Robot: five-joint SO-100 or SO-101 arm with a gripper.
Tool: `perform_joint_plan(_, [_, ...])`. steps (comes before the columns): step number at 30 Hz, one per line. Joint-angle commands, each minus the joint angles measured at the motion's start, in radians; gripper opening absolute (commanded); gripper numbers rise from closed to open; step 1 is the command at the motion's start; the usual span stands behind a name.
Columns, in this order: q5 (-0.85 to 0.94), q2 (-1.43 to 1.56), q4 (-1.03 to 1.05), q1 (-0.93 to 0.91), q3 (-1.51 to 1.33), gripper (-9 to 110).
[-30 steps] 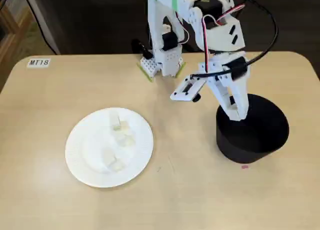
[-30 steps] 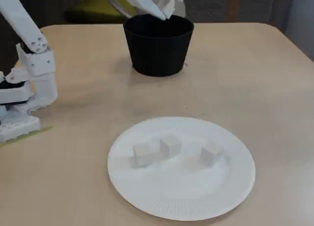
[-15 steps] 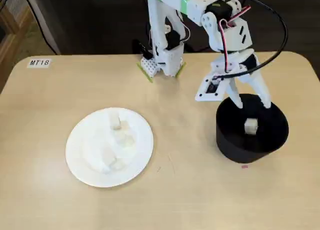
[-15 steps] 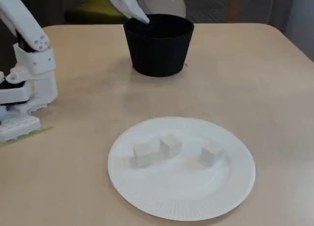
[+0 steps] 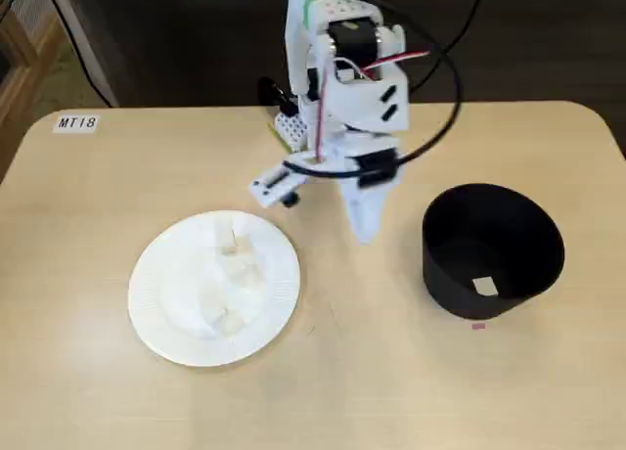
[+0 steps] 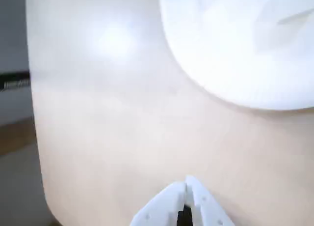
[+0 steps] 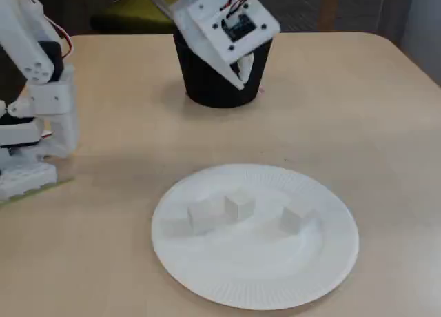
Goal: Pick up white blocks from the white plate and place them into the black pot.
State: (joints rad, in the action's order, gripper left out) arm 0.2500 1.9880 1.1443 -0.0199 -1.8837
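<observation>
The white plate [image 5: 161, 293] [image 7: 262, 279] lies on the tan table with white blocks on it: [image 5: 230, 243], [image 5: 223, 319], [image 7: 239, 204], [image 7: 292, 219]. To its right in a fixed view stands the black pot [image 5: 494, 237], with one white block [image 5: 484, 287] on its floor. My gripper [image 5: 364, 231] hangs shut and empty over bare table between plate and pot. In another fixed view the gripper [image 7: 241, 81] covers part of the pot [image 7: 207, 89]. The blurred wrist view shows the closed fingertips [image 6: 186, 187] and the plate's edge [image 6: 221, 69] at upper right.
The arm's white base [image 5: 313, 127] [image 7: 27, 151] is clamped at the table's far edge in a fixed view. A label reading MT18 [image 5: 76, 122] sits at the back left corner. A tiny pink speck [image 5: 478, 325] lies in front of the pot.
The gripper was shut on a block over the pot, opened, and the block dropped in. It has since swung left out of the pot toward the plate and shut.
</observation>
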Motion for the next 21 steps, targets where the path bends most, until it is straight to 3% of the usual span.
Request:
perform_joint_plan(1, [-0.064,-0.04,0.021,-0.132,0.049,-2])
perform_joint_plan(7, [-0.31,-0.175,-0.018,-0.249,0.098,-2])
perform_joint_plan(12, [-0.468,-0.396,0.078,-0.265,0.324,-2])
perform_joint_plan(17, [-0.515,-0.641,0.261,-0.276,0.646,10])
perform_joint_plan(21, [-0.526,-0.693,0.284,-0.301,0.701,25])
